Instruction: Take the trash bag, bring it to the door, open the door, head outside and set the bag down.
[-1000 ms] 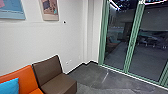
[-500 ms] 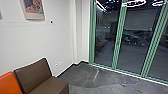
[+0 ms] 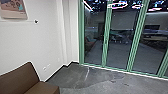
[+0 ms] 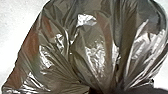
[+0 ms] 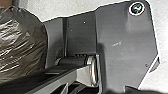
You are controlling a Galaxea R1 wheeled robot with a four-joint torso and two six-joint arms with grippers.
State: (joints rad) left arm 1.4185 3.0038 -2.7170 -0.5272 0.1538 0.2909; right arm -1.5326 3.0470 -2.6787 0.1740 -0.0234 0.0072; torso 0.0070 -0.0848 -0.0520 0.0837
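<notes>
Trash bag [image 4: 95, 47] is hanging at the L end effector [image 4: 110, 91], which is gripping it: pleats are drawing together tightly there, bag's body is spreading away from the grip. R end effector [image 5: 112, 91]: can't tell whether it's opening wide or closing on anything; bag's rounded side is lying near it, next to the robot's own dark plate [image 5: 125, 50] in the R wrist view.

Bag is looking full & bulging, thin dark brown-grey plastic, semi-see-through, w/ reddish-brown patches showing thru. Long creases are fanning out; bright white glints are running along the folds.

Farther off, brown chair [image 3: 18, 77] is standing by the white wall [image 3: 37, 45], its seat facing out over dark grey floor [image 3: 100, 81]. Wall plates [image 3: 46, 67] are sitting low on the wall, pic [image 3: 13, 8] is hanging high up; any writing on it is staying too blurry to read.

Beyond the corner, tall glass panels [image 3: 120, 50] w/ green frames [image 3: 106, 37] are rising from the floor, bright lights glowing up top in the glass.
</notes>
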